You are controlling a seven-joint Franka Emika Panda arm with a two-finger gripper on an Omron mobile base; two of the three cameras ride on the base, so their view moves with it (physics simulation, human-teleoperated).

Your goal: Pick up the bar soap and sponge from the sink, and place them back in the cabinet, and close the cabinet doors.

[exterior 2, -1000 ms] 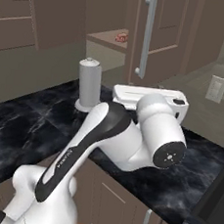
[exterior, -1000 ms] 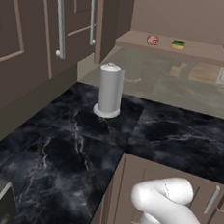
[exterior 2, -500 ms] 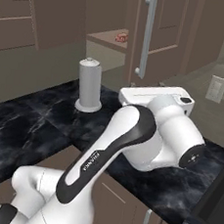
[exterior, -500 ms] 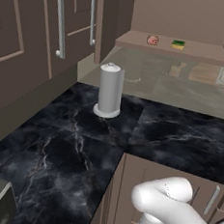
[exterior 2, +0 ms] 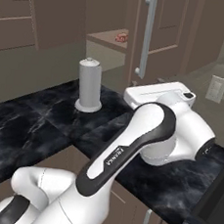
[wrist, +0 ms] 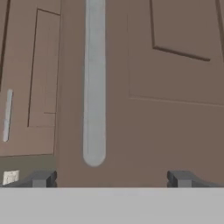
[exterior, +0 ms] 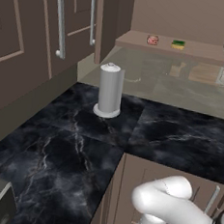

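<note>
Hand (wrist: 112, 179) released, empty, facing cabinet door (wrist: 175, 109); silver handle (wrist: 94, 87) at 12 o'clock. Best push squarely beside handle to shut.

Up on the far shelf (exterior: 140, 39), the soap (exterior: 152, 40) and sponge (exterior: 177, 43) sit near each other, apart. A grey roll (exterior: 109, 90) stands upright on the black marble table (exterior: 71, 149). Closed doors (exterior: 39, 34) with silver handles (exterior: 60, 21) at left.

You see an upright grey paper towel roll (exterior: 109, 90) standing on the black marble tabletop (exterior: 66, 153), with a wall outlet (exterior 2: 216, 89) beyond.
</note>
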